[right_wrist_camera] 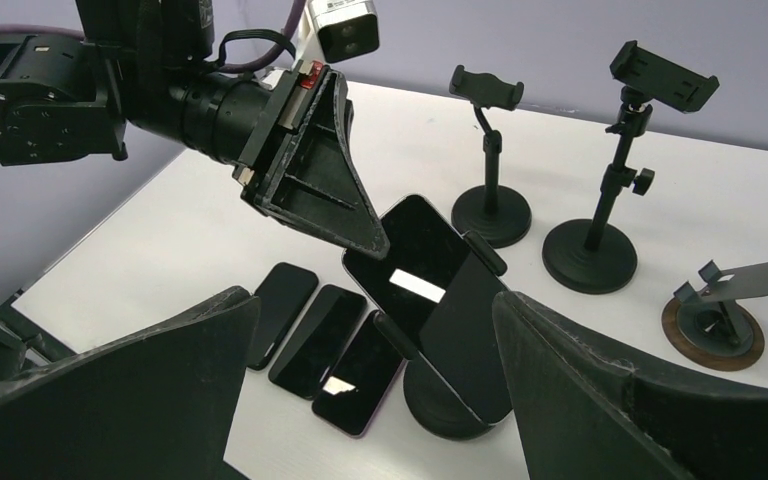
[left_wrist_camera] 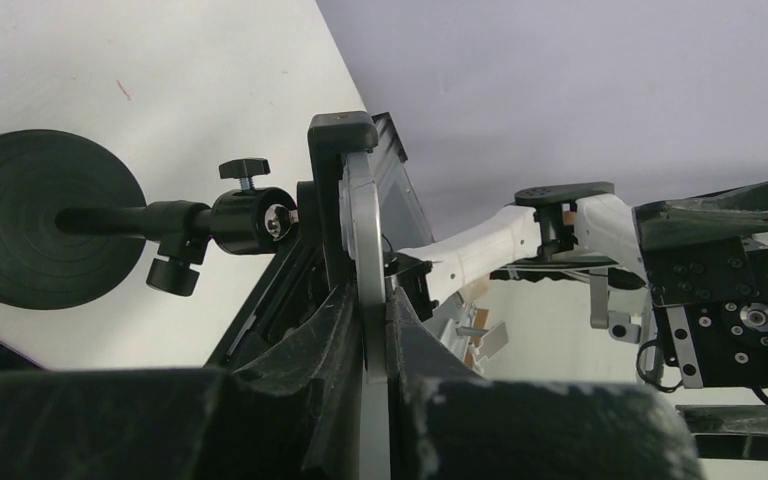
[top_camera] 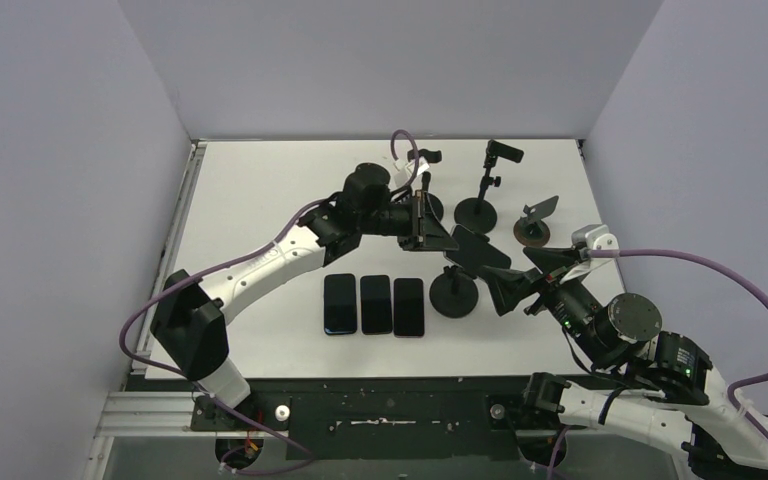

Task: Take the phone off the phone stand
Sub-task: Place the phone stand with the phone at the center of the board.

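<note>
A black phone (top_camera: 480,250) sits tilted in the clamp of a black round-based phone stand (top_camera: 455,297) at mid-table. My left gripper (top_camera: 450,243) is shut on the phone's upper left end. In the left wrist view the phone's silver edge (left_wrist_camera: 365,220) runs between the fingers (left_wrist_camera: 320,340), still under the stand's clamp (left_wrist_camera: 340,135). In the right wrist view the phone (right_wrist_camera: 415,270) and stand base (right_wrist_camera: 440,405) lie just ahead of my open, empty right gripper (right_wrist_camera: 375,310), with the left gripper (right_wrist_camera: 370,240) at the phone's corner. The right gripper (top_camera: 520,275) sits right of the stand.
Three dark phones (top_camera: 375,304) lie flat side by side left of the stand; they also show in the right wrist view (right_wrist_camera: 320,335). Two empty clamp stands (top_camera: 478,210) (top_camera: 426,190) and a low flat stand (top_camera: 535,228) are behind. Walls close the back and sides.
</note>
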{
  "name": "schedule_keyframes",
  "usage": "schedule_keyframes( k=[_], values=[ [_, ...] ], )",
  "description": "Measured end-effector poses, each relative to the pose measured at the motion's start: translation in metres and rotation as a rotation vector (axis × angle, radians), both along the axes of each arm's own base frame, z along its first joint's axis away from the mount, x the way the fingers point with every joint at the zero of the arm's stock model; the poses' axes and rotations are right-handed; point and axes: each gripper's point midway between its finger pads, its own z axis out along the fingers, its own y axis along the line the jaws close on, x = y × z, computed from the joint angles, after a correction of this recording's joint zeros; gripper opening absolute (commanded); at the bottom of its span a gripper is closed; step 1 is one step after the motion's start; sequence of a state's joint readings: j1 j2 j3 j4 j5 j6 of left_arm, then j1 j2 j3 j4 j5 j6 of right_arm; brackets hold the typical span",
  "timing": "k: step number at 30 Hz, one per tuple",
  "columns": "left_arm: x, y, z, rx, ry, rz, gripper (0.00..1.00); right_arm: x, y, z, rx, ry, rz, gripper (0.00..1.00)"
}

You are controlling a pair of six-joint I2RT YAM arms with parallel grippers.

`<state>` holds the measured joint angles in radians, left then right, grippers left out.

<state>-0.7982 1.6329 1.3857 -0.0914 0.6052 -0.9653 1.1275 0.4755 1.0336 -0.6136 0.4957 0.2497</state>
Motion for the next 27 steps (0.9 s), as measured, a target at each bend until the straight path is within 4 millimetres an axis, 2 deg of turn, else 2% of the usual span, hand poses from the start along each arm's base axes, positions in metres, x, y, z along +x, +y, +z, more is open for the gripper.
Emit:
schedule_keyframes(
  k=[7, 10, 14, 17, 18, 22, 24, 27],
  values=[
    [-0.002, -0.004, 0.004, -0.027, 0.006, -0.010, 0.00, 0.000, 0.000, 0.000, -0.004, -0.001, 0.000, 0.91],
    [0.000, -0.008, -0.003, -0.027, 0.015, -0.020, 0.00, 0.000, 0.000, 0.000, -0.004, -0.001, 0.000, 0.91],
    [0.004, -0.014, -0.022, -0.002, 0.046, -0.029, 0.00, 0.000, 0.000, 0.000, -0.004, -0.001, 0.000, 0.90],
    [0.004, -0.017, -0.023, -0.014, 0.050, -0.043, 0.00, 0.000, 0.000, 0.000, -0.004, -0.001, 0.000, 0.91],
    [0.004, -0.017, -0.023, -0.015, 0.051, -0.045, 0.03, 0.000, 0.000, 0.000, -0.004, -0.001, 0.000, 0.91],
    [0.004, -0.020, -0.024, -0.018, 0.052, -0.054, 0.26, 0.000, 0.000, -0.001, -0.004, 0.000, 0.000, 0.90],
    [0.004, -0.021, -0.022, -0.025, 0.049, -0.058, 0.31, 0.000, 0.000, -0.001, -0.003, 0.001, 0.000, 0.91],
    [0.005, -0.022, -0.016, -0.039, 0.036, -0.062, 0.33, 0.000, 0.001, -0.001, -0.005, 0.003, 0.003, 0.90]
  ],
)
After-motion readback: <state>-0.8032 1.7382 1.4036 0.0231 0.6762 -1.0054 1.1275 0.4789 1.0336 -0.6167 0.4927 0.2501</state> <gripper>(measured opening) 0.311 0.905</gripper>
